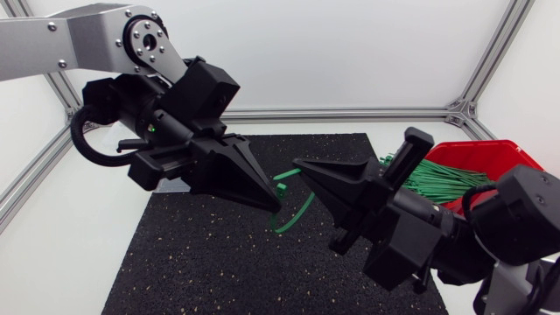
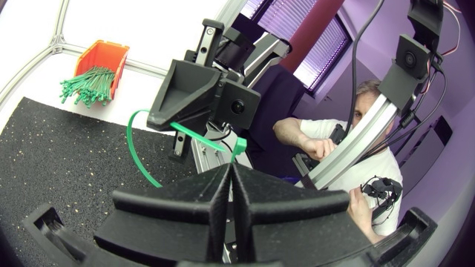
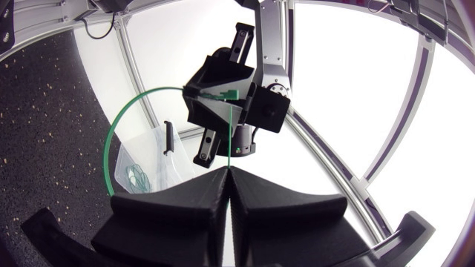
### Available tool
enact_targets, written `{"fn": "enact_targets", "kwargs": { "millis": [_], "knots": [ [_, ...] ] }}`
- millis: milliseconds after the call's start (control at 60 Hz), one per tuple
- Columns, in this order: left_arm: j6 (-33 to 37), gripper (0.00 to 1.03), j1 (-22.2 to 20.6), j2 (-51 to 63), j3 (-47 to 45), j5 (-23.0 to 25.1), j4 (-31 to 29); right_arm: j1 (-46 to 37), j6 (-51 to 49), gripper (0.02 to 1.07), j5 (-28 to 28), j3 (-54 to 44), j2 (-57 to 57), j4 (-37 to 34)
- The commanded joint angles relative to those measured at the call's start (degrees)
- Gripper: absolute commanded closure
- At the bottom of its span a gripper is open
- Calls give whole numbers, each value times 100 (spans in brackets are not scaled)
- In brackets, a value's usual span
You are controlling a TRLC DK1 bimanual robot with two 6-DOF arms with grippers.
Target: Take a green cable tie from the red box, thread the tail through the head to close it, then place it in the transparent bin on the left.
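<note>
Between the two grippers, green cable tie point(image 1: 297, 212): you see it held in the air above the black mat, bent into an open curve, with one strand running to each gripper. You cannot tell whether the tail has passed through the head.
Left gripper point(image 1: 273, 203): its fingers are pressed together and pinch the green cable tie. The arm enters from the left of the head view, and the tip points down toward the middle of the mat. In the right wrist view you see a short length of the tie lying along its finger seam.
Right gripper point(image 1: 303, 165): its fingers are pressed together and pinch another part of the same tie. Its tip faces the left gripper's tip, just beside it.
Red box point(image 1: 490, 156): it sits at the right rear of the tabletop, behind the right arm.
Spare ties point(image 1: 437, 175): a bundle of green ties spills from the box's open front toward the mat.
Transparent bin point(image 3: 152, 159): you see it best in the right wrist view, beyond the left gripper, with a few green ties inside.
Black mat point(image 1: 201, 254): speckled, it covers the middle of the tabletop.
Tabletop point(image 1: 52, 254): white, with a bare margin around the mat.
</note>
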Motion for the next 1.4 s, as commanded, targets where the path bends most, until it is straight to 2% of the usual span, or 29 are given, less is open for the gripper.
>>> {"fn": "enact_targets", "kwargs": {
  "millis": [0,233,733,1383],
  "knots": [
    [98,100,36,-137,-150,-12,-118,-138,70,101,-53,-107,-135,87],
    [142,100,115,-75,-62,-30,-83,-305,158,101,-185,-291,-354,78],
    [-43,100,-105,109,237,-39,-57,-226,202,101,-238,-406,-407,78],
    [-60,100,-105,303,333,-65,5,-138,193,101,-246,-458,-486,78]
  ]
}}
